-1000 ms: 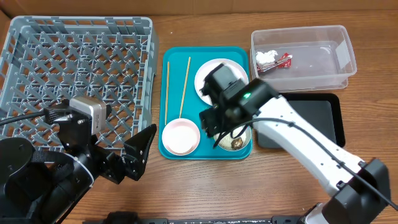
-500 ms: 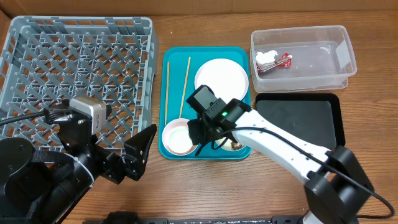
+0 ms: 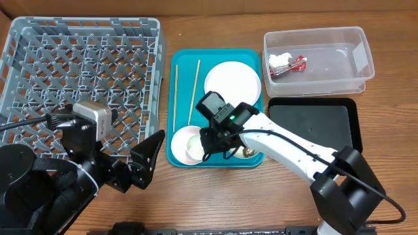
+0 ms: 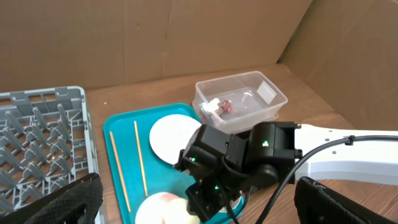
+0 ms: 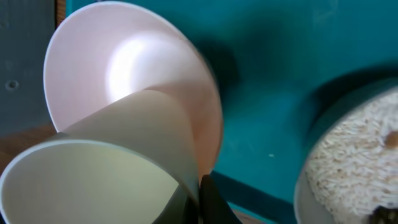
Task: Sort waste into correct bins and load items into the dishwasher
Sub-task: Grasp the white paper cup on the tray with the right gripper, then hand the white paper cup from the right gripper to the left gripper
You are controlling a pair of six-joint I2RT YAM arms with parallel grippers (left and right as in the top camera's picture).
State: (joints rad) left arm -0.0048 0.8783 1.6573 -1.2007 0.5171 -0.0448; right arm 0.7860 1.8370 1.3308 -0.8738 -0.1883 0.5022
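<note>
Right wrist view brings me very near to the grip. The right gripper (image 5: 200,198) has its two fingers pressed together on the rim of the cream cup, and the pale pink bowl sits flat on the teal tray (image 5: 267,68) under it. The cup's curved surface fills the lower left of this view.

The pinch takes only a thin, smooth edge. I judge the cup may turn in the fingers or slip out when lifted, and fall back on the tray. Just beside it, at 3 o'clock, sits the white bowl (image 5: 311,186) full of rice grains (image 5: 354,149). A swing of the cup or of the wrist could knock it and spill rice.

From overhead, the two chopsticks (image 3: 176,91) lie at 12 o'clock of the pink bowl and the round white plate (image 3: 233,79) at 1 o'clock, both near the way up. The grey dish rack (image 3: 78,59) waits at 10 o'clock. At 8 o'clock, near the rack's corner, hangs the left gripper (image 3: 147,158), fingers spread wide and holding nothing. I think it hangs well above the road if the cup travels low.

The clear tub (image 3: 339,46), holding the red wrapper (image 3: 297,63) and the tissue (image 3: 279,61), is at 2 o'clock. The black tray (image 3: 326,124) is at 3 o'clock.
</note>
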